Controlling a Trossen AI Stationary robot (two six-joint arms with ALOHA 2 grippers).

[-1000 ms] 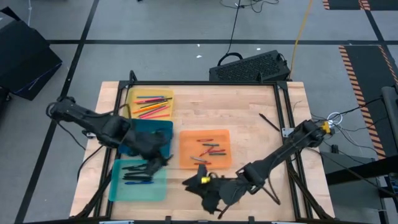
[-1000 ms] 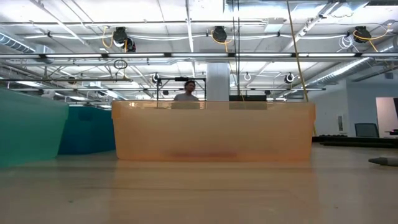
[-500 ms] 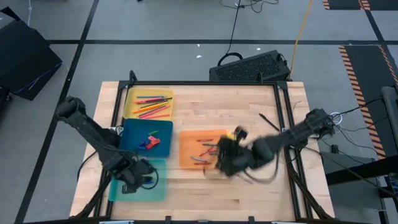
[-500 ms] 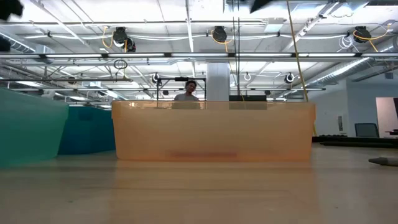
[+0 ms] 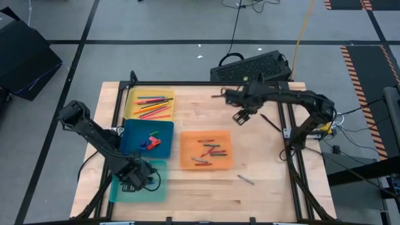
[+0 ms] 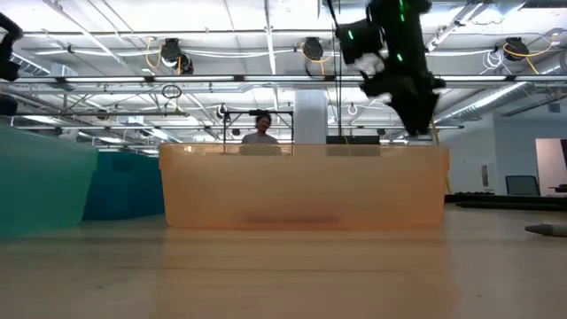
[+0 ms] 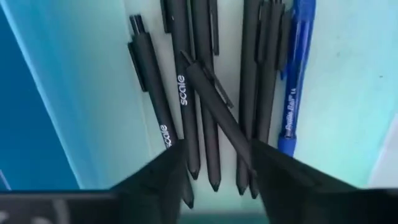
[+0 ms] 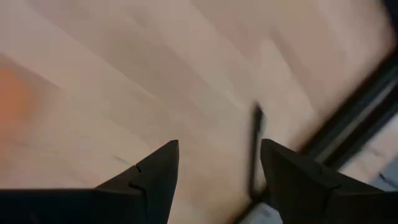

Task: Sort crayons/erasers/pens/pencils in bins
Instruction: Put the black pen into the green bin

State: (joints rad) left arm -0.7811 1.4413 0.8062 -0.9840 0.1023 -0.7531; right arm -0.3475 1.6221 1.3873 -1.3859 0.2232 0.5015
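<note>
High view: your right end effector (image 5: 240,117), fingers apart and empty, hovers near the loose pen (image 5: 270,122) by the counter (image 5: 262,169) edge. Swing wide and you'll knock it off. Left end effector (image 7: 214,168), apart, hangs over the teal bin's (image 5: 119,187) pens (image 7: 208,118).

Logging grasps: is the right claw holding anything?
No. The right claw is open and empty, over bare table near a loose pen.

Black pens (image 7: 205,118), teal bin (image 5: 119,187)
</note>
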